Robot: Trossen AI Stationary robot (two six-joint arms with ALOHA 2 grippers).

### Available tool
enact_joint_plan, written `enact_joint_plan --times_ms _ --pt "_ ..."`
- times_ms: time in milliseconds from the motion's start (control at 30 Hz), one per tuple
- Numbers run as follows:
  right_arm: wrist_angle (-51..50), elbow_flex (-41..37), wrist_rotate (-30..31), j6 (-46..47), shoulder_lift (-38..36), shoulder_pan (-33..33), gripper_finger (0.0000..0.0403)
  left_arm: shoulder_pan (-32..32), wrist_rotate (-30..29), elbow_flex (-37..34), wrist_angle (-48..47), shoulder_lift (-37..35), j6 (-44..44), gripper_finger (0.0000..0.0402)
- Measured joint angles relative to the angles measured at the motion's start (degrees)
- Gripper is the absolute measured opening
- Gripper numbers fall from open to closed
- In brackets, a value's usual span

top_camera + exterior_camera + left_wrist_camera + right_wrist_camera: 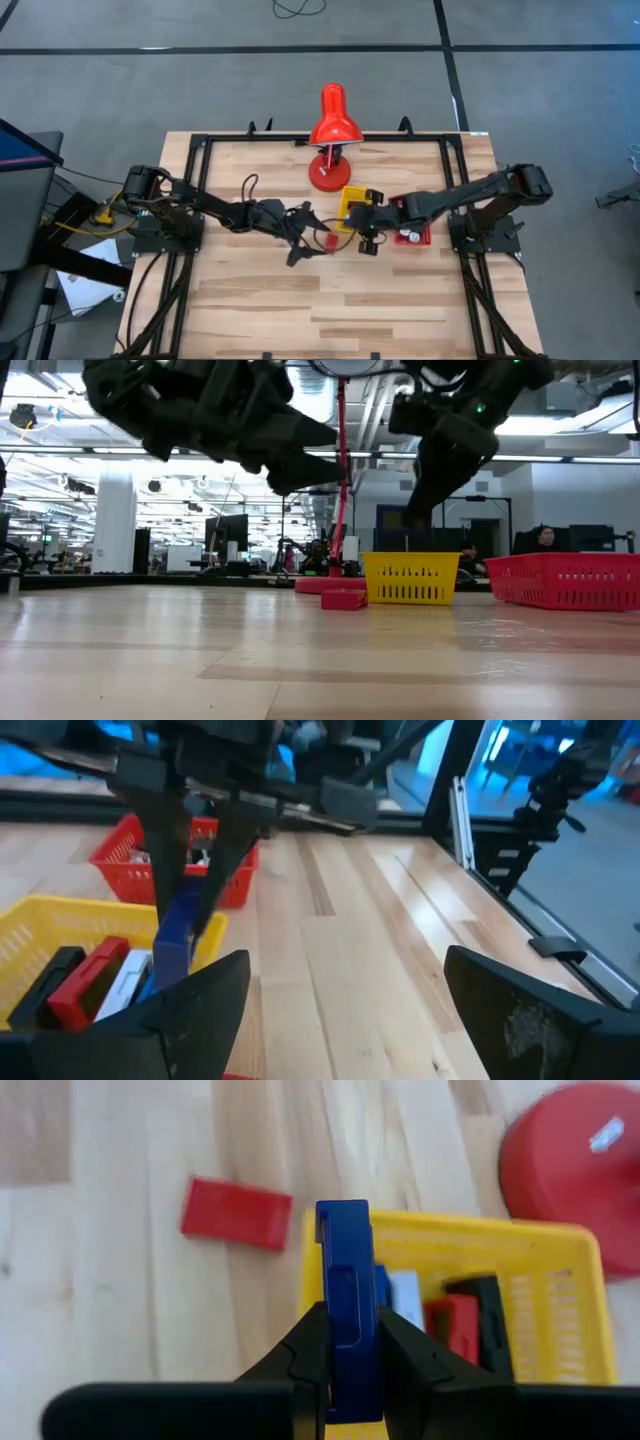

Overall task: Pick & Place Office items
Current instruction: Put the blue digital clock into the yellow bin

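Observation:
My right gripper [347, 1355] is shut on a blue flat block [343, 1250] over the near-left rim of the yellow tray [560, 1245]. Inside that tray lie white, red, black and blue pieces [455, 1320]. One red flat block [237, 1213] rests flat on the wood, left of the yellow tray [350, 197]; the low view shows the red block [343, 599] too. My left gripper [345, 990] is open and hovers above the table left of that block, also seen in the high view [303, 240], touching nothing. My right gripper pinches the blue block's upper end between its two fingers, one finger on each broad face. The block stands on end and sticks out past the fingertips. It is lifted clear, over the yellow tray's rim.
A red tray [412, 237] with small bits sits right of the yellow one. The big red desk lamp [333, 135] stands at the far middle, its round base [575, 1150] beside the yellow tray. A black frame [190, 170] rims the table. Bare wood [330, 300] spreads toward the near edge.

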Motion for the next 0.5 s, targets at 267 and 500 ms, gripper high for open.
enact_joint_plan --times_ms 267,500 --pt "-0.45 -0.08 -8.3 -2.66 0.09 -5.05 0.0049 0.47 -0.02 -6.75 9.93 0.0 -0.36 0.0333" --pt "-0.53 0.02 -12.26 -2.43 2.01 -6.93 0.0049 0.47 0.0 -7.23 10.44 0.0 -0.41 0.033"
